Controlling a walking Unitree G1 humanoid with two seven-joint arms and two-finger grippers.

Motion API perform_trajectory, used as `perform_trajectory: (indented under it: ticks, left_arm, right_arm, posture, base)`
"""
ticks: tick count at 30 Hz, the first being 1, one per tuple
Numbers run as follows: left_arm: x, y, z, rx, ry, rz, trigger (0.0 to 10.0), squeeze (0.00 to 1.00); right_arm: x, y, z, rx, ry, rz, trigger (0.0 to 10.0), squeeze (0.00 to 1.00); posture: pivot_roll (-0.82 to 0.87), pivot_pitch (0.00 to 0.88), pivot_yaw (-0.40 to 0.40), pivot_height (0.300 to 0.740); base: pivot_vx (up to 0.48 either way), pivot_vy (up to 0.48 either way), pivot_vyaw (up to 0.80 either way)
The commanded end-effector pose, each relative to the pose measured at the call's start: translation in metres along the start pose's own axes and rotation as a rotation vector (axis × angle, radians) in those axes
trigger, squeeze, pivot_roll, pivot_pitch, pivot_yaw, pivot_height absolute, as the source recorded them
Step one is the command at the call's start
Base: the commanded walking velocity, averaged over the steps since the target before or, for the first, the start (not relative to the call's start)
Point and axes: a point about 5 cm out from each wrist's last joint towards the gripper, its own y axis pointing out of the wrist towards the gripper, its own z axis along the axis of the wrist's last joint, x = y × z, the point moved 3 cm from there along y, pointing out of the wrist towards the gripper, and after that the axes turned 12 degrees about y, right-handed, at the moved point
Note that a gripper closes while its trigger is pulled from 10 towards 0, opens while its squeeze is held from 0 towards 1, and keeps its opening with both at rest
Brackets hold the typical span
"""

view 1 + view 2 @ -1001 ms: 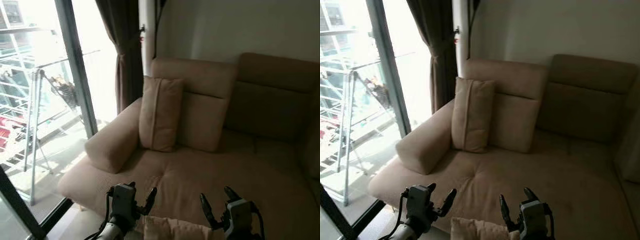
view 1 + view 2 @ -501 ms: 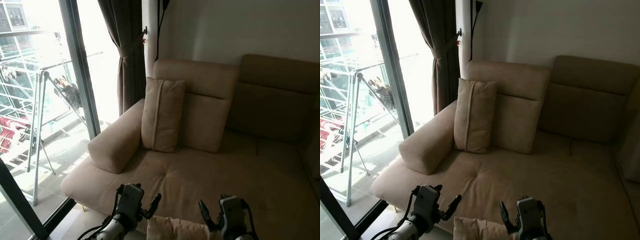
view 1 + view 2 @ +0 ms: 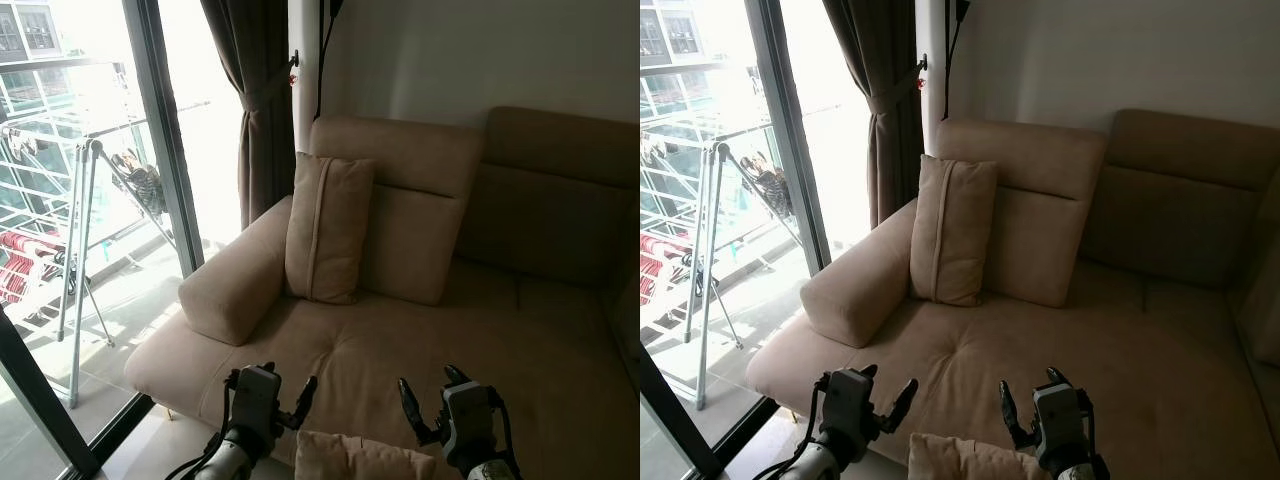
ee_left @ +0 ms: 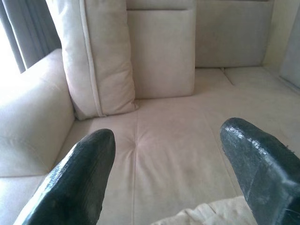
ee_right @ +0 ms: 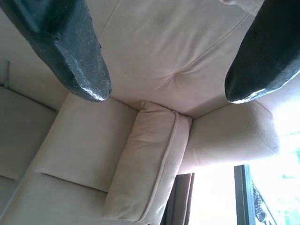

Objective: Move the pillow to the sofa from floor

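Both grippers are up in front of the beige sofa [image 3: 420, 340], and between them sits the pillow [image 3: 360, 456], a pale cream cushion with a soft, creased top edge, low at the near edge of the sofa seat. The left gripper [image 3: 283, 392] is at the pillow's left side, its two black fingers spread wide apart, with a corner of cream fabric [image 4: 206, 214] peeking in between them in the left wrist view. The right gripper [image 3: 428, 398] is at the pillow's right side, fingers likewise spread, nothing pinched. Whether either finger actually touches the fabric can't be made out.

Further back on the sofa, a second cushion [image 3: 327, 228] stands upright, same beige with a piped seam running down its face, leaning against the backrest [image 3: 420, 210] just beside the rounded armrest [image 3: 240, 280]. To the sofa's left, a dark brown curtain [image 3: 262, 100] is tied back beside the glass balcony door [image 3: 150, 130], and a metal drying rack [image 3: 85, 230] stands out on the balcony.
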Motion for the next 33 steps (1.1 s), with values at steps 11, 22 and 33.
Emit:
perform_trajectory:
  ticks: [11, 22, 33]
  left_arm:
    - [0.002, -0.0011, -0.0056, -0.013, -0.017, 0.007, 10.0, 0.0]
    - [0.0032, 0.0003, -0.006, -0.01, -0.017, 0.007, 10.0, 0.0]
    - [0.0036, 0.0017, -0.0057, -0.007, -0.01, 0.006, 10.0, 0.0]
  right_arm:
    - [-0.0009, -0.0007, 0.0009, 0.013, -0.006, 0.003, 10.0, 0.0]
    - [-0.0008, -0.0017, 0.0004, 0.012, -0.005, 0.003, 10.0, 0.0]
    - [-0.0002, -0.0004, 0.0009, 0.015, -0.005, 0.002, 10.0, 0.0]
  posture:
    - [0.11, 0.0, -0.007, 0.696]
    - [0.11, 0.0, -0.012, 0.656]
    - [0.11, 0.0, -0.011, 0.626]
  base:
    - [0.0, 0.0, 0.0]
    - [0.0, 0.0, 0.0]
    - [0.0, 0.0, 0.0]
